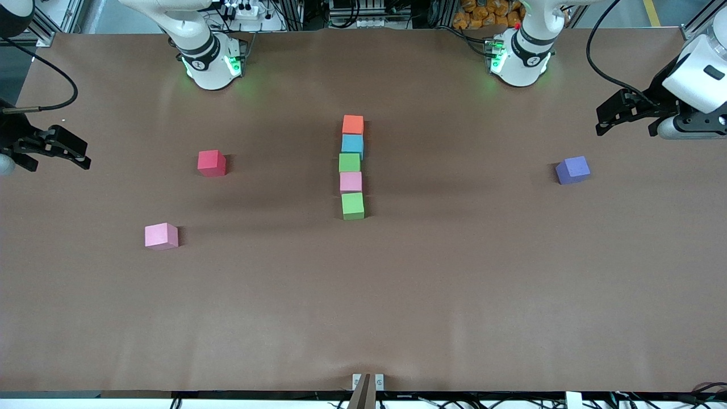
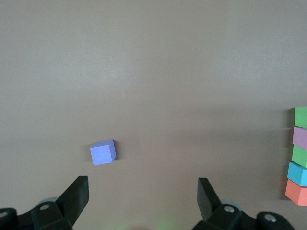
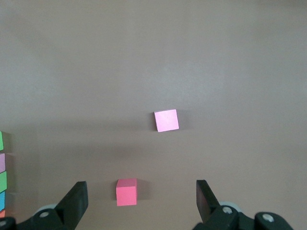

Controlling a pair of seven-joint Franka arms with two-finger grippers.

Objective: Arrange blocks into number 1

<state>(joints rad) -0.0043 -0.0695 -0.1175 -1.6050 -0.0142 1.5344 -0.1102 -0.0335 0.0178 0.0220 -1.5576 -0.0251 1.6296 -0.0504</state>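
- We see a single-file line of five cubes in the middle of the table [image 1: 397, 295], running toward the front camera: the orange cube [image 1: 352, 124] is farthest from that camera, then the light blue cube [image 1: 352, 145], a green cube [image 1: 349, 162], a pink cube [image 1: 350, 182], and a second green cube [image 1: 352, 205] nearest the camera.
- Neighbouring cubes in the line touch or nearly touch; the row is slightly uneven.
- We find the left gripper [image 1: 603, 120] up in the air over the left arm's end of the table, well apart from the line, its fingers [image 2: 76, 194] spread wide with nothing between them.
- A purple cube [image 1: 572, 170] lies near that gripper, at the same end of the table.
- We find the right gripper [image 1: 79, 154] over the right arm's end of the table, also well apart from the line, its fingers [image 3: 75, 201] spread wide and empty.
- A red cube [image 1: 211, 163] lies between that gripper and the line; a loose pink cube [image 1: 161, 236] lies nearer the front camera than the red one.
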